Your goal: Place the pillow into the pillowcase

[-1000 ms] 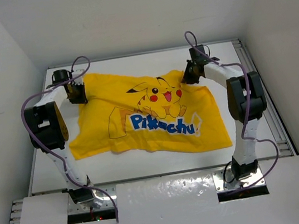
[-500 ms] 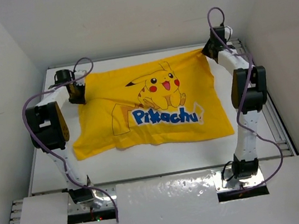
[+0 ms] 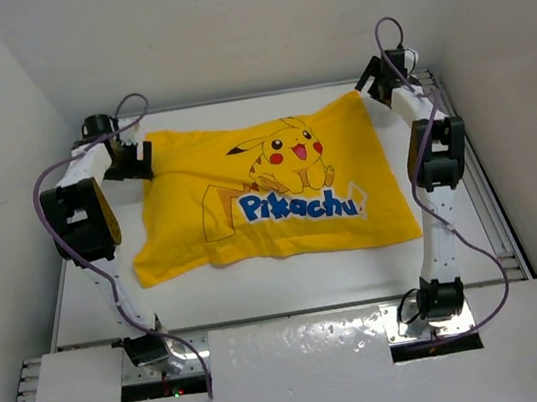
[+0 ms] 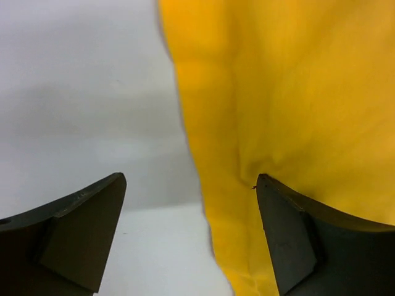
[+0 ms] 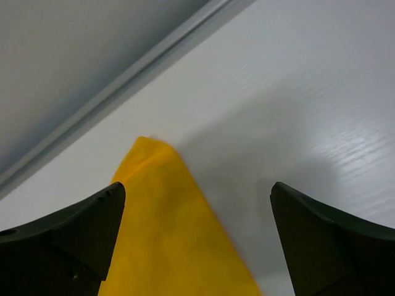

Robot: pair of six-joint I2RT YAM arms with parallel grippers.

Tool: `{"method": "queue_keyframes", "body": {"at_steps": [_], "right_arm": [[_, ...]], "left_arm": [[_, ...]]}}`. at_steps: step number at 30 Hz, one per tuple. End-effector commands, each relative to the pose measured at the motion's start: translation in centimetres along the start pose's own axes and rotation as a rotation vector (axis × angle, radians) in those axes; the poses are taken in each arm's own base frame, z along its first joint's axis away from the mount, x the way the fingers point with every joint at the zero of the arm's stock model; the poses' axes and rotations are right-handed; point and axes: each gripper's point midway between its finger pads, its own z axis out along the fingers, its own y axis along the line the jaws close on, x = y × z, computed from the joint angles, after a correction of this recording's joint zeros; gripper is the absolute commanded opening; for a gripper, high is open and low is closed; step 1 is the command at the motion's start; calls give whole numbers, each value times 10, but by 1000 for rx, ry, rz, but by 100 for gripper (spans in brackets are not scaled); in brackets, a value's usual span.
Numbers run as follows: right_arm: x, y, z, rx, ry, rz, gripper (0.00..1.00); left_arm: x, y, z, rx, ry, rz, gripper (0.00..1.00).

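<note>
- While both arms reach toward the far side of the table [image 3: 261, 288], we find the pillowcase [image 3: 278, 194] spread across its middle, the Pikachu print and blue lettering facing up.
- We note creases along its near edge and a fuller, rounded left side. The pillow does not show, and we cannot tell whether it lies inside.
- We record the left gripper [image 3: 129, 163] at the pillowcase's far left corner, jaws wide apart. In the left wrist view one finger [image 4: 80, 228] stands over bare table and the other [image 4: 308, 240] over yellow cloth, with nothing pinched between them.
- We record the right gripper [image 3: 369, 78] at the far right corner, jaws likewise spread wide. In the right wrist view the yellow corner tip lies flat on the table between the fingers, ungripped, near the rail [image 5: 154, 58] at the table's edge.
</note>
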Motion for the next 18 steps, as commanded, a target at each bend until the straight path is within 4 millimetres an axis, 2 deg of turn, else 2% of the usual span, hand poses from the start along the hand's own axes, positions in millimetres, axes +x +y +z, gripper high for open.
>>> {"method": "queue_keyframes", "body": {"at_steps": [1,2,3,4,5,6,7,8,9,10,11,12,13,14,15,16,17,18], "right_arm": [[-23,-11,-25,32,36,-83,99],[-22,-15,-33,38,47,-93,99],[-21,-21,-51,44,61,-117,99],[-19,-23,-63,46,71,-127,99],[-15,-26,-74,53,86,-137,99],[-4,-34,-99,61,119,-148,99],[5,-39,-111,69,140,-152,99],[46,-64,-123,114,231,-162,99],[56,-69,-138,120,249,-162,99],[47,-65,-164,100,217,-156,99],[86,-90,-179,136,288,-146,99],[97,-99,-191,141,304,-131,99],[112,-111,-215,141,316,-105,96],[119,-118,-224,143,319,-89,95],[126,-122,-234,139,325,-81,93],[132,-125,-243,133,328,-74,90],[148,-136,-257,138,344,-74,90],[155,-140,-263,142,354,-71,90]], "left_arm": [[-58,17,-52,19,-181,-65,86],[-69,26,-66,5,-220,-75,87],[-76,29,-84,6,-251,-74,88],[-77,31,-94,6,-261,-67,99],[-76,37,-106,-1,-270,-64,100],[-64,31,-121,16,-248,-20,100],[-51,27,-127,24,-214,5,99],[-24,17,-131,46,-125,24,99],[11,5,-133,68,-52,79,98],[39,-4,-134,87,12,96,95],[65,-13,-135,100,67,107,90],[82,-19,-148,92,67,158,85],[129,-37,-138,143,160,148,70],[145,-45,-139,161,173,167,63],[154,-52,-146,160,156,174,61],[178,-66,-141,203,194,172,64],[183,-71,-140,212,187,180,69],[183,-74,-140,208,165,184,82]]}}
